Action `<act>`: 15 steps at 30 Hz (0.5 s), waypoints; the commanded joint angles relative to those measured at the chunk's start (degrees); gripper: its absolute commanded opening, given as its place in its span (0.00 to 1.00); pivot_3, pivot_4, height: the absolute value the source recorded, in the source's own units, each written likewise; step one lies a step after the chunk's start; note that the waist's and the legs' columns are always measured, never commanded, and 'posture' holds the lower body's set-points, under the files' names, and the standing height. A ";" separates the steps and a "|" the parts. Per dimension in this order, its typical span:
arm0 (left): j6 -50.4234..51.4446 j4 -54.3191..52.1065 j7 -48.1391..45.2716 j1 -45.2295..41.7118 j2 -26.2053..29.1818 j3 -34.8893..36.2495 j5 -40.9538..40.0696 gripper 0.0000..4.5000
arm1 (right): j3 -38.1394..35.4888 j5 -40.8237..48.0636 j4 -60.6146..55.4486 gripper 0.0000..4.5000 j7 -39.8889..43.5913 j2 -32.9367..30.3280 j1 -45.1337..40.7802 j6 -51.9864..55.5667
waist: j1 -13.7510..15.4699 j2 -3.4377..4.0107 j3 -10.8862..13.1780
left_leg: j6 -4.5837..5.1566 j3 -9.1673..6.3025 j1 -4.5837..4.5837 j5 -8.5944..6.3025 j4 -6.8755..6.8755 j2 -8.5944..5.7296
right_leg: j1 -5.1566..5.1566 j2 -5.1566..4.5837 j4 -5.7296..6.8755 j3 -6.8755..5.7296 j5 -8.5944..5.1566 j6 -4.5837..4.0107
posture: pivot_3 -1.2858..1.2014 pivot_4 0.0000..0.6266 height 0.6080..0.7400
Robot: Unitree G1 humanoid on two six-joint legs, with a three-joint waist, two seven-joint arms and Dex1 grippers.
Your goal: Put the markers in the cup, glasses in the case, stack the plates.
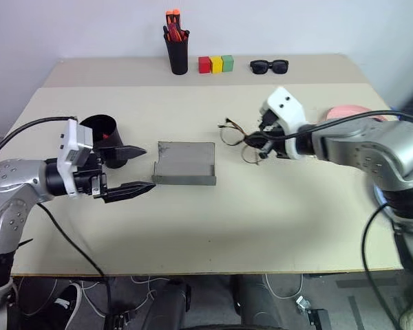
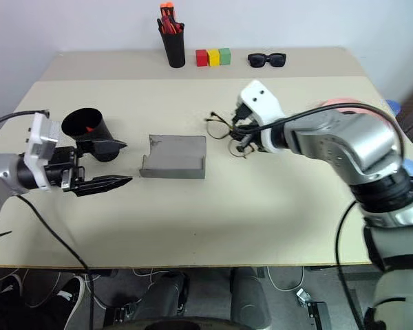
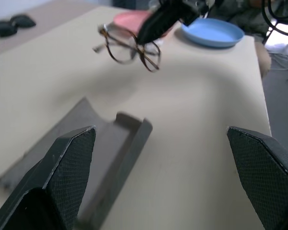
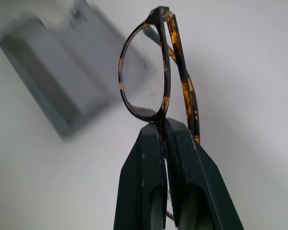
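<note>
My right gripper (image 4: 163, 125) is shut on the glasses (image 1: 234, 134), pinching the bridge between the two round lenses and holding them lifted above the table, just right of the case. The grey case (image 1: 184, 163) lies open at the table's middle. To its left stands the black cup (image 1: 102, 132), with a bit of the red marker (image 1: 107, 137) showing inside. My left gripper (image 1: 139, 169) is open and empty, level beside the cup and pointing at the case. The pink plate (image 1: 347, 112) lies behind my right arm, and the blue plate (image 3: 212, 32) is beside it.
At the far edge stand a tall black cylinder of orange-tipped markers (image 1: 177, 48), three coloured blocks (image 1: 215, 64) and black sunglasses (image 1: 269, 66). A cable (image 1: 27, 127) trails from my left wrist.
</note>
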 commanded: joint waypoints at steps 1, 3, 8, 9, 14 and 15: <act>-2.68 0.96 -1.54 1.62 2.55 4.63 1.32 1.00 | -0.44 -4.51 1.22 0.01 2.14 4.63 -3.60 -2.40 | 0.00 0.01 0.00 | -0.01 0.00 -0.01 0.00 0.00 0.00 | -0.01 0.00 0.00 0.00 0.01 -0.01 | 0.52 0.24 1.00; -2.68 1.32 -1.60 2.35 3.14 6.13 0.87 1.00 | -0.16 -7.13 2.52 0.01 2.97 7.71 -4.31 -3.43 | 0.03 0.01 0.01 | -0.01 0.00 -0.01 0.01 0.00 0.00 | -0.01 0.00 0.00 0.00 0.03 -0.04 | 0.52 0.24 1.00; -2.95 1.03 -1.43 4.34 3.27 8.07 0.73 1.00 | -1.31 -11.07 5.26 0.01 4.13 15.74 -5.17 -6.50 | -0.01 0.02 0.01 | -0.02 -0.02 0.00 0.01 0.00 -0.01 | -0.01 0.00 0.00 0.00 0.04 -0.05 | 0.52 0.24 1.00; -3.20 1.15 -1.29 4.51 3.28 8.32 0.90 1.00 | -2.09 -11.17 6.19 0.01 4.16 17.69 -5.49 -6.69 | -0.09 0.01 0.01 | -0.02 -0.02 0.00 0.01 0.00 -0.01 | -0.03 0.00 0.04 0.00 0.04 -0.06 | 0.52 0.24 1.00; -3.40 1.29 -0.61 4.69 3.02 8.41 0.88 1.00 | -2.12 -14.58 11.33 0.01 4.20 25.92 -6.07 -10.07 | -0.30 0.02 0.01 | -0.07 -0.03 0.02 0.04 -0.03 0.01 | -0.09 0.01 0.13 0.00 0.06 -0.10 | 0.52 0.24 1.00; -3.35 1.02 -0.36 4.65 2.88 8.20 0.85 1.00 | -2.67 -14.36 12.58 0.01 4.61 27.78 -6.06 -10.48 | -0.32 0.02 0.01 | -0.08 -0.03 0.03 0.04 -0.03 0.01 | -0.09 0.01 0.14 0.00 0.06 -0.10 | 0.52 0.24 1.00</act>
